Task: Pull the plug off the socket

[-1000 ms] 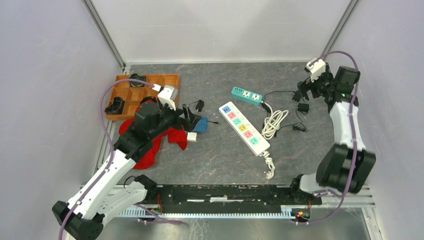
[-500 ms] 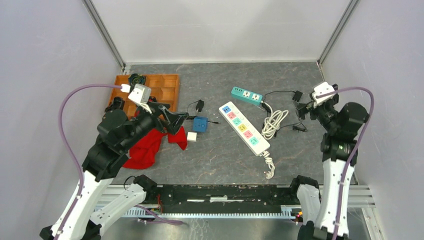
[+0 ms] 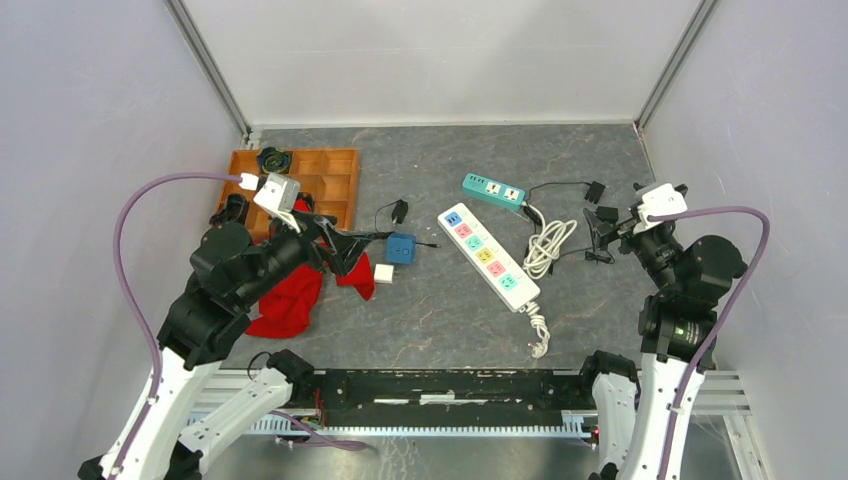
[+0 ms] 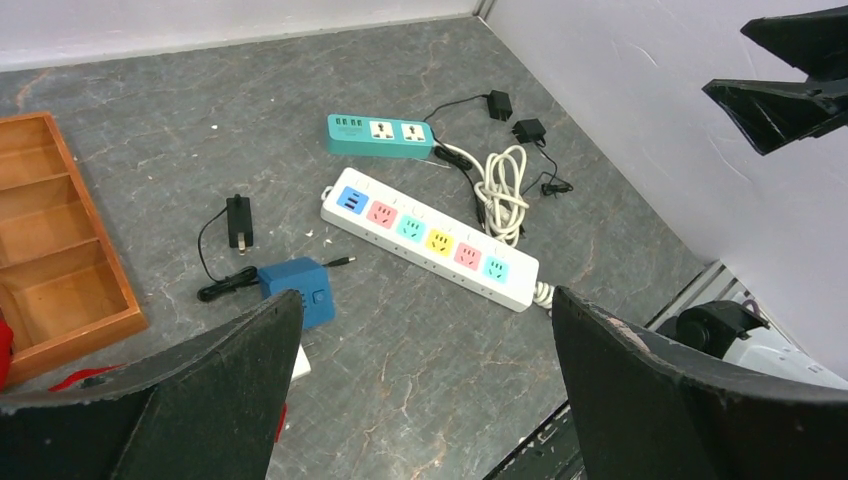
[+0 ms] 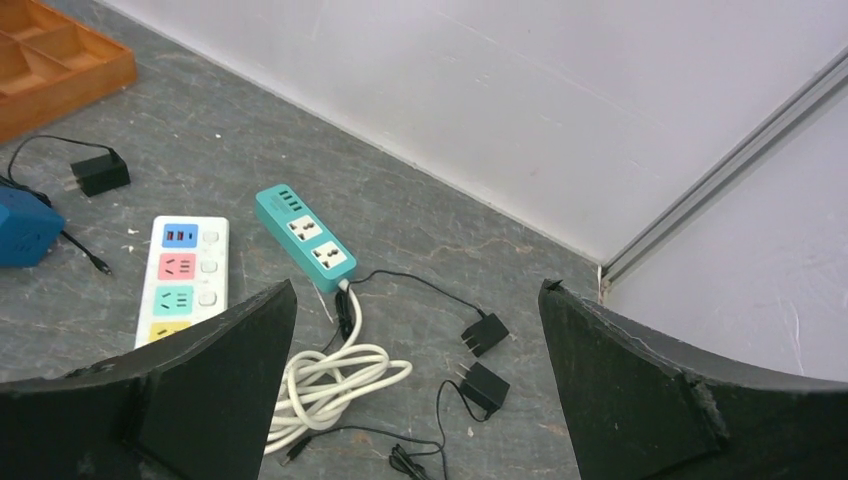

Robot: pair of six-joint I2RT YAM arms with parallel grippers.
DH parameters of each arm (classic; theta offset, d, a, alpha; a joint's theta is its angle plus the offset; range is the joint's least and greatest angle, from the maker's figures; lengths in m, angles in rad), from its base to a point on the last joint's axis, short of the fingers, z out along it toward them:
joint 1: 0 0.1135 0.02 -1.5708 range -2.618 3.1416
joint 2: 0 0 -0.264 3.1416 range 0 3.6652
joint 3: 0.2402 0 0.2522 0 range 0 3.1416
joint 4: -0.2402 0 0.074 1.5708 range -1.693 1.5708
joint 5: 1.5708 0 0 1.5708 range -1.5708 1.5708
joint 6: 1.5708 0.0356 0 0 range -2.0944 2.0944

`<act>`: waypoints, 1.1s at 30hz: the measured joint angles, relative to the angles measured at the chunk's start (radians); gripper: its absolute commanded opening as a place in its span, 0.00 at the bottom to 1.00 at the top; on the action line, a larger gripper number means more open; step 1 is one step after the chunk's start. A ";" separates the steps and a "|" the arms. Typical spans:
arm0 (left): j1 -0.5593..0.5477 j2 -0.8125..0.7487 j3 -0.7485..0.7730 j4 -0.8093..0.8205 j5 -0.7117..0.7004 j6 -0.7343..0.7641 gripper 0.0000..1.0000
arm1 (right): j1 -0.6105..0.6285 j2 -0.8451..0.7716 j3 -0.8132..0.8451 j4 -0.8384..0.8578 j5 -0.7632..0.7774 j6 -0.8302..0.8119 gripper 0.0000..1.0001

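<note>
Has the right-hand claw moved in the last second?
Yes. The right gripper drew back toward the near edge.

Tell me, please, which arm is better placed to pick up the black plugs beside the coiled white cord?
Probably the right: the right claw, open, hovers by the black plugs, while the left claw sits beyond the white power strip, near the red cloth.

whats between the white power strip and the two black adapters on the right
A coiled white cord, right of the white power strip, left of the black adapters; top view.
</note>
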 measured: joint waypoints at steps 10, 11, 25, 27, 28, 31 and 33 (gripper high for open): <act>0.000 -0.024 0.000 -0.004 0.000 0.000 1.00 | 0.000 -0.033 0.000 0.000 -0.019 0.063 0.98; 0.000 -0.027 0.000 -0.004 0.000 0.000 1.00 | 0.000 -0.035 0.000 0.000 -0.019 0.066 0.98; 0.000 -0.049 0.000 -0.004 0.001 -0.003 1.00 | 0.000 -0.053 0.000 0.000 -0.023 0.082 0.98; 0.000 -0.049 0.000 -0.004 0.001 -0.011 1.00 | 0.000 -0.054 0.000 0.000 -0.024 0.084 0.98; 0.000 -0.049 0.000 -0.004 0.001 -0.018 1.00 | 0.000 -0.054 0.000 0.000 -0.025 0.084 0.98; 0.000 -0.049 0.000 -0.004 0.002 -0.020 1.00 | 0.000 -0.054 0.000 0.000 -0.026 0.084 0.98; 0.000 -0.049 0.000 -0.004 0.002 -0.023 1.00 | 0.000 -0.055 0.000 0.000 -0.027 0.084 0.98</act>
